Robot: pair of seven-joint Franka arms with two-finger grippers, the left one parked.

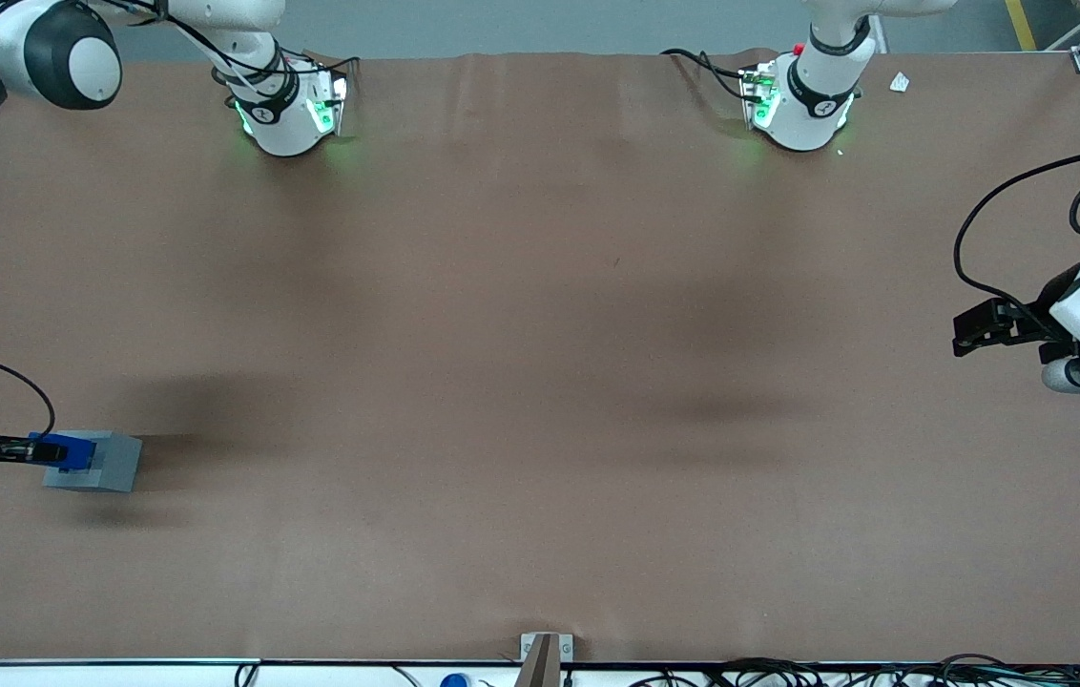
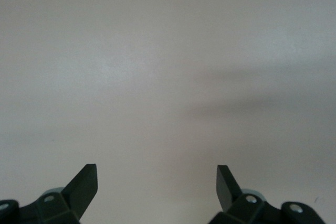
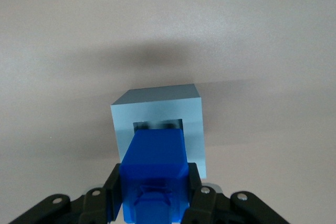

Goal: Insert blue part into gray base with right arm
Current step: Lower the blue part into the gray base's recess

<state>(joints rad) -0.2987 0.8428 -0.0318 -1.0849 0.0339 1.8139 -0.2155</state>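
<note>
Right wrist view shows the gripper point(image 3: 152, 195), jaws pinching the blue part point(image 3: 153, 169), at the gray base point(image 3: 160, 124) recess; insertion underway, next pressing straight down.

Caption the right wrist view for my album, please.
The gripper holds the blue part at the gray base recess.

You get even, soft overhead light across the brown table point(image 1: 540, 382), with no glare, only broad blurred shadows near its middle and a darker one stretching from the gray base point(image 1: 106, 463) toward the table's middle. The gripper point(image 3: 152, 192), clamped on the blue part point(image 3: 155, 166), looks sharp in the right wrist view, where the colours wash pale and a soft smudge of shadow lies on the table above the base. Green lights glow at the arm bases point(image 1: 287, 114).
</note>
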